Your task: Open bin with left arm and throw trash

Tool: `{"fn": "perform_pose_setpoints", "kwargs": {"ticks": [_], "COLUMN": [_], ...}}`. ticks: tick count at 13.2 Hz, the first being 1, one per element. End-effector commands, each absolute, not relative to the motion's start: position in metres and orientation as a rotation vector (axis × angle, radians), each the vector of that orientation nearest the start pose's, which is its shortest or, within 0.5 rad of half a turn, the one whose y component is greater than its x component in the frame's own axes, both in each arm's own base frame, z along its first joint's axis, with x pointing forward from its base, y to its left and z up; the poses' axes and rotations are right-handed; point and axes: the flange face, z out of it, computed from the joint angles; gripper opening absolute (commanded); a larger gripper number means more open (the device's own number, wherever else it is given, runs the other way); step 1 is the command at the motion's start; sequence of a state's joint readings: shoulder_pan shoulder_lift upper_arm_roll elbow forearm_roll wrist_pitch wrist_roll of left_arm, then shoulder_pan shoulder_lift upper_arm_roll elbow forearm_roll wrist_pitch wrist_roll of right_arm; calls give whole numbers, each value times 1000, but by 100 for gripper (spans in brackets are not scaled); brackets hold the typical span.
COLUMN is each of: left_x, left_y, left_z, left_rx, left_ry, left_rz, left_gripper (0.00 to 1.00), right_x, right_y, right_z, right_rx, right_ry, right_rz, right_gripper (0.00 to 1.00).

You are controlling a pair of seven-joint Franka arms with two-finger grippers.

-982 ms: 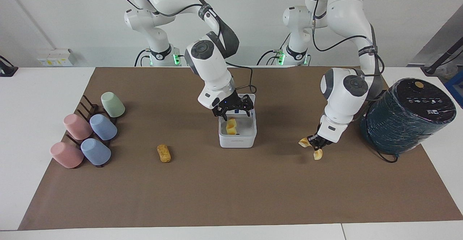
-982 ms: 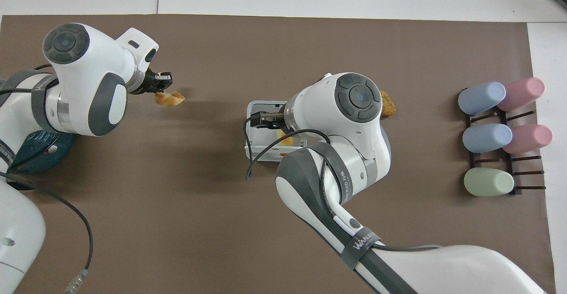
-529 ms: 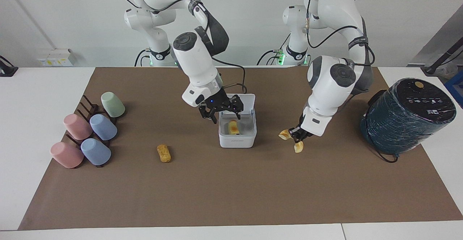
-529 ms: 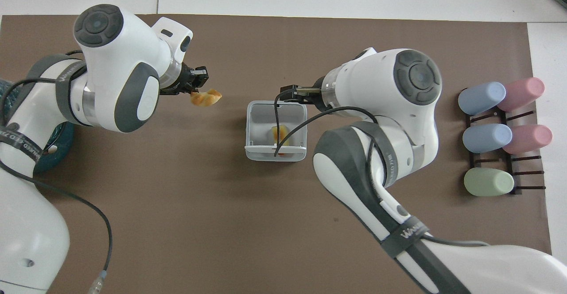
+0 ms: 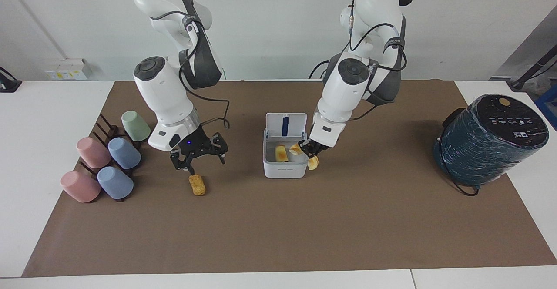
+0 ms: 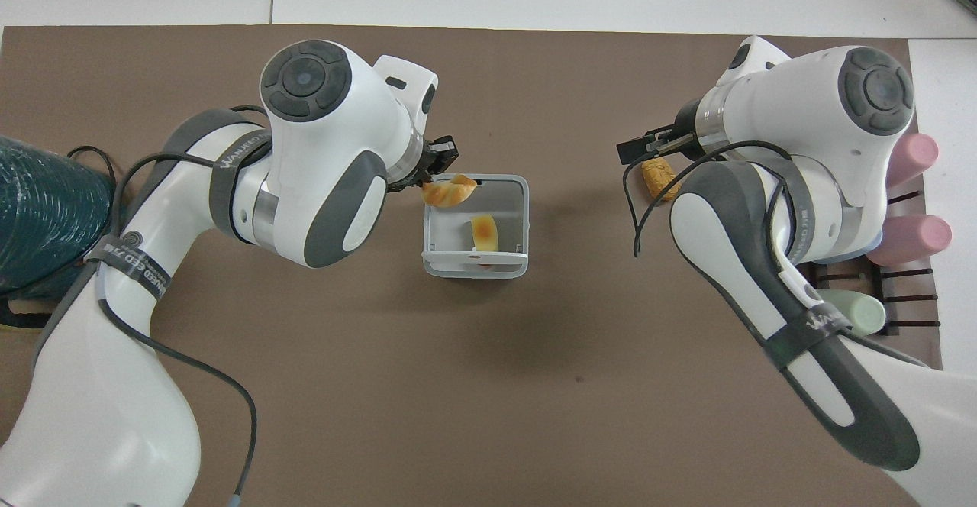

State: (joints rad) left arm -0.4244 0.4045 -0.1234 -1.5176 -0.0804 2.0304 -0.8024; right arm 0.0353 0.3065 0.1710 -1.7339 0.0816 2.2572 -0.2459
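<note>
Facing view: one bin (image 5: 286, 167), lid up, mid-mat; one yellow block (image 5: 281, 153) inside. One croissant (image 5: 310, 158) pinched in the left gripper (image 5: 307, 149) over the bin's rim. One bread lump (image 5: 197, 184) on the mat under the spread-fingered, empty right gripper (image 5: 198, 155). Five cups (image 5: 124, 152).

Overhead view: croissant (image 6: 450, 189) over the bin's (image 6: 475, 266) edge; both arms bent downward.

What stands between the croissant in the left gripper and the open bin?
Nothing visible. The lid is up, and the left gripper holds the croissant over the bin wall at the left arm's end.
</note>
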Motion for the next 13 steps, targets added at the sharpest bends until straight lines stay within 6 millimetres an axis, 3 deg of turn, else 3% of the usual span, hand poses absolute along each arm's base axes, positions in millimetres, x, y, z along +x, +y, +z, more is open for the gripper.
{"fn": "perform_pose_setpoints", "kwargs": {"ticks": [1, 3, 5, 7, 8, 10, 13], "left_x": [574, 552, 547, 544, 544, 547, 559], "left_y": [-373, -382, -381, -383, -383, -384, -374], "left_z": [441, 429, 425, 427, 428, 434, 457], "left_rx": [-3255, -3233, -3223, -3214, -3212, -3220, -3227], "left_ry": [-488, -436, -425, -413, -412, -409, -440], "left_rz": [25, 67, 79, 95, 101, 85, 84], "left_gripper": [0, 0, 4, 49, 57, 63, 63], "right_x": [650, 653, 657, 657, 656, 648, 643], "right_y": [109, 101, 100, 94, 92, 81, 78], "right_z": [391, 362, 331, 303, 299, 291, 294], "right_rx": [-2924, -2875, -2859, -2865, -2868, -2880, -2883], "right_ry": [-939, -1105, -1187, -1197, -1188, -1151, -1133], "right_rz": [-286, -290, -321, -297, -283, -234, -160], "right_gripper": [100, 100, 100, 100, 100, 100, 100]}}
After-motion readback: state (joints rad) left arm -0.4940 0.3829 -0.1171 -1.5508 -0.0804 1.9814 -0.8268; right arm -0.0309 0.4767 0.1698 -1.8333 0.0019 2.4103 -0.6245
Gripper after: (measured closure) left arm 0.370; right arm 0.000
